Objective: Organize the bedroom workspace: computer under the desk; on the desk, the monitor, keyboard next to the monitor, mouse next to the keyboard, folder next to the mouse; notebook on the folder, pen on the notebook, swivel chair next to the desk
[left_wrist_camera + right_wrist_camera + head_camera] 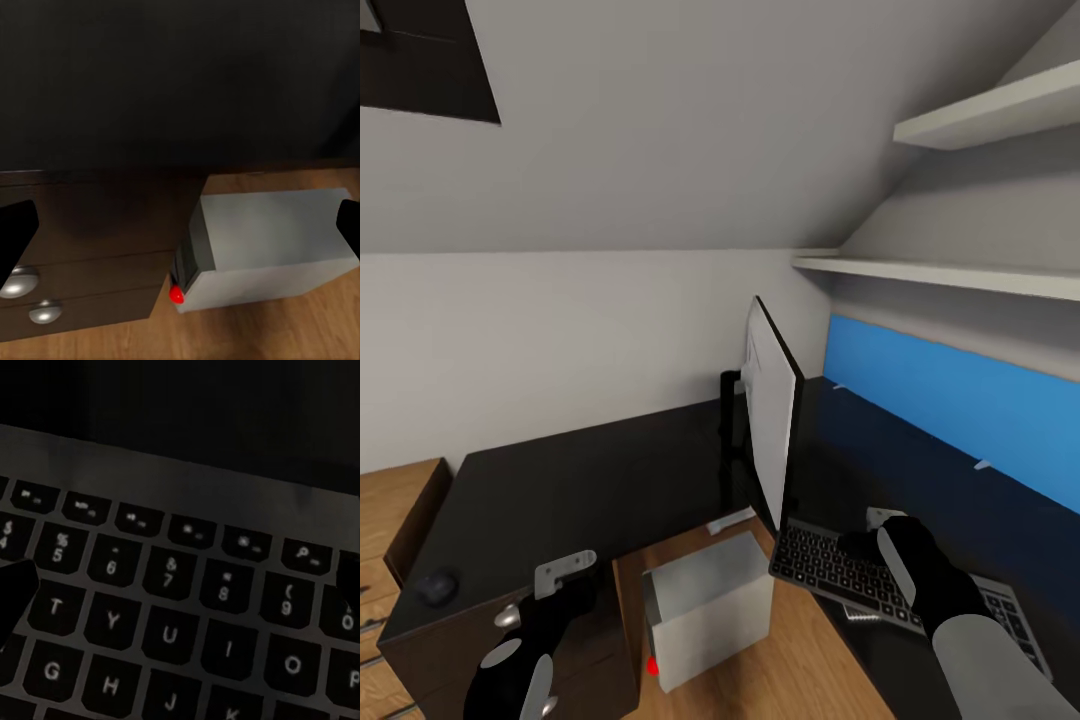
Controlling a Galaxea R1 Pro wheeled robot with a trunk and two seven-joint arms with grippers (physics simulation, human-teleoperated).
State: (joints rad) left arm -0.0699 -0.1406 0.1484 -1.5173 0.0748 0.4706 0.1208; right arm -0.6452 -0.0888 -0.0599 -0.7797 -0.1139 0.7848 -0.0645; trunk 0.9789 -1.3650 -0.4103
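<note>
the right gripper (860, 545) sits right over the keyboard (840, 570), very close to the keys. in the right wrist view its dark fingers (15, 592) stand wide apart over the keyboard, so it looks open and holds nothing. the keyboard lies on the desk (580, 480), with one end hanging a little past the edge, just beside the monitor (772, 425). the monitor stands on the desk, past the gripper, seen almost edge on.

the left gripper (565, 575) hangs open and empty by the desk drawers (75, 255). the computer (710, 605) sits on the floor just beside it, in the gap under the desk. the mouse (436, 586) lies on the desk, off to the outer side of the left gripper and far from the keyboard.

so the computer and monitor look done. the keyboard may need a push. the mouse must go next to it. the folder, notebook, pen and chair are all still to do, i think.

the right arm covers part of the keyboard
</note>
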